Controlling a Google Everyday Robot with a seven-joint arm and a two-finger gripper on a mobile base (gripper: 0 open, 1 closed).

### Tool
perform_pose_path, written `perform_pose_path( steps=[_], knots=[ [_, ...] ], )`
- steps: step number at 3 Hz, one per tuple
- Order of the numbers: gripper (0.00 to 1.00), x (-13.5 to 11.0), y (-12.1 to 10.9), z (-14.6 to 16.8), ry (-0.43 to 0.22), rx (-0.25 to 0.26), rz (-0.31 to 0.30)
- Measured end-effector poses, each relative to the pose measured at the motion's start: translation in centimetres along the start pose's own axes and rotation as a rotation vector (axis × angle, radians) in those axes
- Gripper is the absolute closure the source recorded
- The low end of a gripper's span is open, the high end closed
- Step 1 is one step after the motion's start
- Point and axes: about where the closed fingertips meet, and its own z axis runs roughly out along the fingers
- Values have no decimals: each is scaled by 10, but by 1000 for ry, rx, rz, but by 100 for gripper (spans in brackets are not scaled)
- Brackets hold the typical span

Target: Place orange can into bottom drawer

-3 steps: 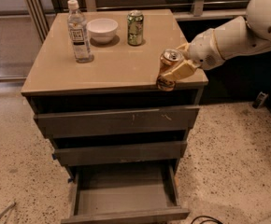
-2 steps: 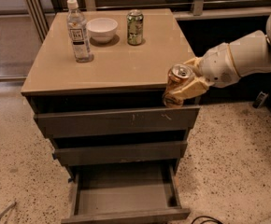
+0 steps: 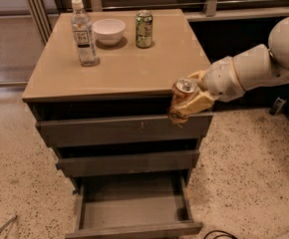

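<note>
Single camera view, looking down at a three-drawer cabinet (image 3: 119,133) from its front. The white arm (image 3: 249,71) enters from the right edge and reaches leftward to the cabinet's front right corner. The gripper (image 3: 188,106), with tan jaws, hangs just off the front edge of the worktop (image 3: 124,68), level with the front of the top drawer (image 3: 109,129). The jaws are pinched on the orange can (image 3: 184,87), one on either side of its body. The can is held off every surface, roughly upright with a slight tilt, its silver top facing up and towards the camera. It overlaps the right end of the top drawer's front and sits well above the bottom drawer (image 3: 134,229).

The bottom drawer is pulled out towards the camera, its grey interior floor in view and its flat front near the lower edge of the view. The middle drawer (image 3: 124,162) and the top drawer stand only a little way out.

At the back of the worktop stand, from left to right, a clear water bottle (image 3: 83,33), a white bowl (image 3: 108,31) and a green can (image 3: 144,29), all well apart from the gripper. The cabinet rests on a speckled floor (image 3: 244,173).
</note>
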Motion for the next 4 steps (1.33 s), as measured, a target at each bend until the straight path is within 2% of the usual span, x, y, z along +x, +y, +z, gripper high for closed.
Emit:
perform_pose_path(
  steps=[1, 2, 3, 4],
  knots=[
    [100, 32, 18, 36, 2, -21, -22],
    [100, 98, 54, 106, 43, -95, -6],
    [100, 149, 79, 151, 86, -158, 32],
    [100, 155, 80, 157, 90, -160, 21]
  ],
)
